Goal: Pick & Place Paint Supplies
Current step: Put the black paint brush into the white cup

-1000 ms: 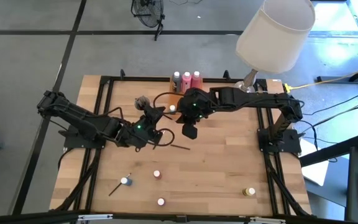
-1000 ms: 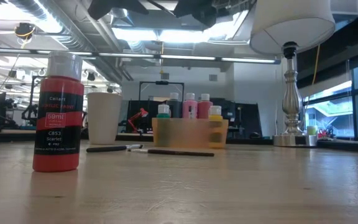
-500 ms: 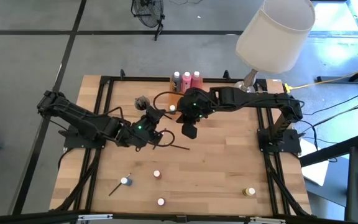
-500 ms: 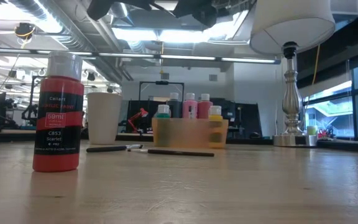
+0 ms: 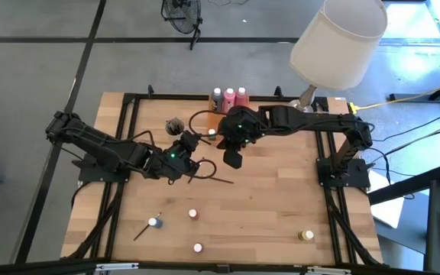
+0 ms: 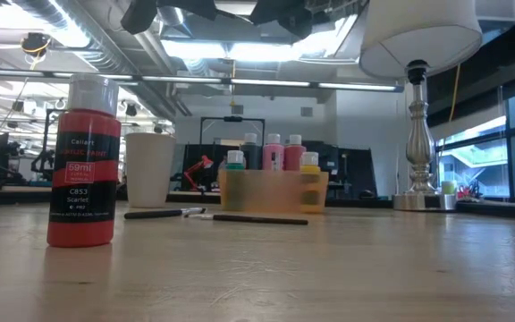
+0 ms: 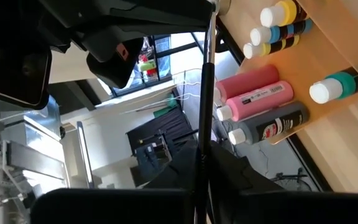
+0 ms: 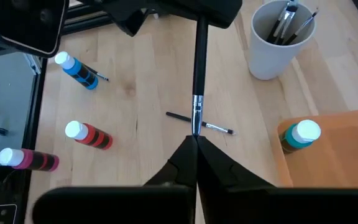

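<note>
A thin dark paintbrush (image 8: 199, 68) hangs above the middle of the table, and both grippers are shut on it. My left gripper (image 5: 193, 145) has its handle end and my right gripper (image 5: 231, 156) its ferrule end. The orange tray (image 5: 218, 122) at the far edge holds three squeeze bottles (image 5: 229, 97) and some pots. Nearby stands a cup (image 8: 278, 40) with brushes in it. Another brush (image 8: 199, 123) lies flat on the wood below. Blue (image 5: 153, 222), red (image 5: 193, 215), pink (image 5: 198, 247) and yellow (image 5: 305, 236) pots stand near the front. My left gripper pinches the paintbrush's dark handle (image 7: 202, 167) between its two fingertips, and the brush runs straight out ahead of the fingers. The brush is clear of the table. My right gripper pinches the brush at its pale tip end (image 8: 196, 129), just past the silver ferrule. The shaft points straight forward from its fingertips toward the other gripper.
A lamp (image 5: 338, 38) with a big white shade stands at the far right corner, partly over the right arm. A black frame (image 5: 128, 114) runs along the table's edges. Bare wood lies between the front pots and the grippers.
My left gripper has shut on the handle of the brush that my right gripper holds. Both arms have stayed almost in place, and the brush has stayed clear of the table.
</note>
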You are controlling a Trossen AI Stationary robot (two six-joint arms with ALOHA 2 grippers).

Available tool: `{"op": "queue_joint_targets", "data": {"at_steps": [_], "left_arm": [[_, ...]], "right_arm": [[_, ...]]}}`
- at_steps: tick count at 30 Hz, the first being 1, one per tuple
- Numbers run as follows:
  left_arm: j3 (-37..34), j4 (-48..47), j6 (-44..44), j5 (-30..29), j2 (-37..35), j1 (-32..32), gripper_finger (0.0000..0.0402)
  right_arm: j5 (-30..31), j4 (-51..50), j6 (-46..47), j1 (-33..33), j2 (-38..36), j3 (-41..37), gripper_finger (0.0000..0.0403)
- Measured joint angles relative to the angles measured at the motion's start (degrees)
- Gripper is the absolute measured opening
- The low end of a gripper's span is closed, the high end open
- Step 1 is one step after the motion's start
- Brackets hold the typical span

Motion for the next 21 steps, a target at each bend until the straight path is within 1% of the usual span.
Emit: {"op": "queue_joint_targets", "data": {"at_steps": [3, 7, 10, 14, 18, 21], "left_arm": [[0.0, 0.0, -0.1, 0.0, 0.0, 0.2, 0.0012], [0.1, 0.6, -0.7, -0.1, 0.0, 0.2, 0.0012], [0.1, 0.5, -2.0, -0.5, 0.0, 0.2, 0.0012], [0.1, 0.3, -2.9, -0.8, 0.0, 0.2, 0.0012], [0.1, -0.3, -5.6, -0.8, 0.0, 0.2, 0.0012], [0.1, -2.0, -13.1, -0.2, -0.5, 0.7, 0.0012]], "right_arm": [[0.0, 0.0, 0.0, 0.0, 0.0, 0.0, 0.0013], [0.0, 0.4, 0.0, 0.0, -0.1, 0.0, 0.0038], [-0.2, 0.1, 1.5, 0.0, -0.4, 0.2, 0.0066], [0.2, -4.2, 2.6, 0.0, -0.5, 4.0, 0.0115], [6.1, -9.0, 2.9, 1.0, -0.5, 9.0, 0.0168], [10.5, -13.6, 3.0, 2.7, -0.9, 13.7, 0.0201]]}}
